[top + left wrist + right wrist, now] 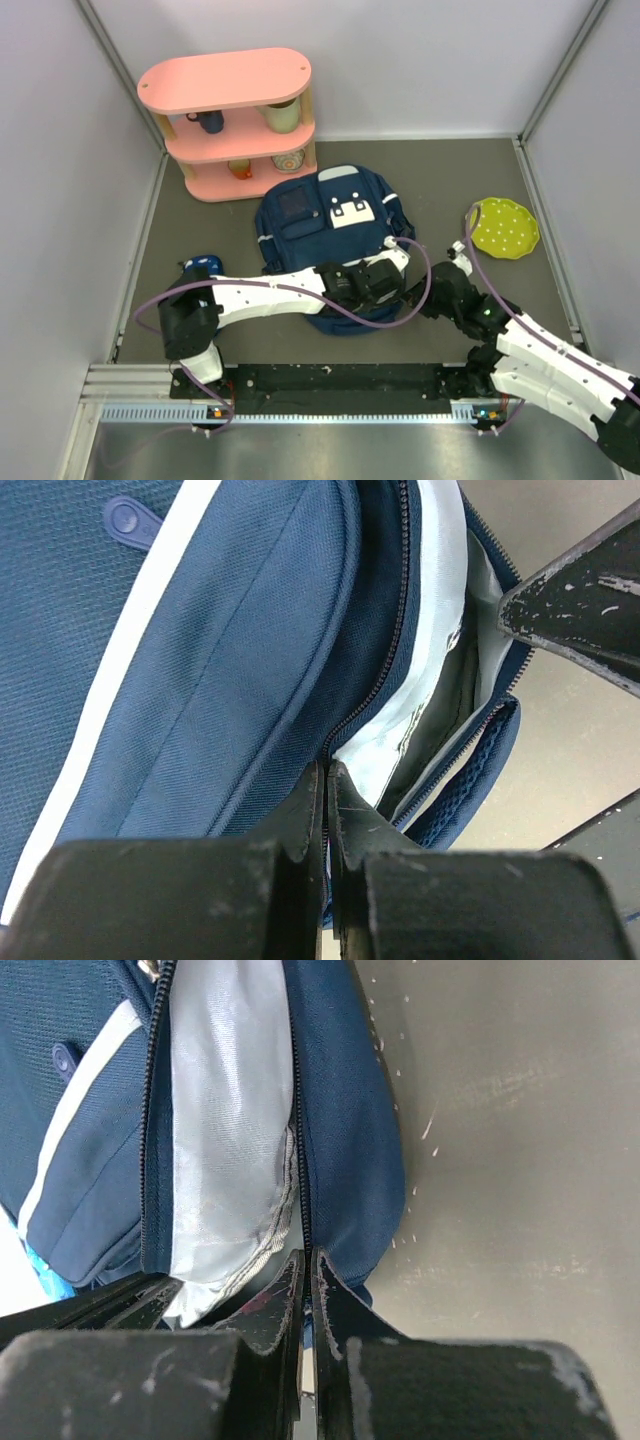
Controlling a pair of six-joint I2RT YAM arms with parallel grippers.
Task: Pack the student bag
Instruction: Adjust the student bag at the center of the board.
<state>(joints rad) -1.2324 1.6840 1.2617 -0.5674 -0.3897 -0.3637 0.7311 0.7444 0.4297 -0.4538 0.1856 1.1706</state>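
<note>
1. Two arms meet at the student bag (330,215) in the top view. It lies flat in the middle of the table (180,240), long axis running from the arm bases toward the pink shelf (225,85). The left hand (398,262) reaches across the bag's near end from the left, and the right hand (448,275) sits just beside it at the near right corner. Neither is nearer, since both are at the bag. A green dotted plate (503,228) lies on the right arm's side, and a small blue item (203,263) sits by the left arm's shoulder.
2. Left wrist view: the fingertips (305,810) are pressed together on the zip edge where the pale lining (420,660) shows, and they appear to nip that rim. The bag's mouth gapes to their right.
3. Right wrist view: the fingertips (285,1290) are likewise pressed together, seemingly pinching the zip rim. Lining lies to their left, and the navy wall and bare table to their right. The zip runs straight ahead of each hand, so the next move likely turns on drawing the two rims apart across that line.
</note>
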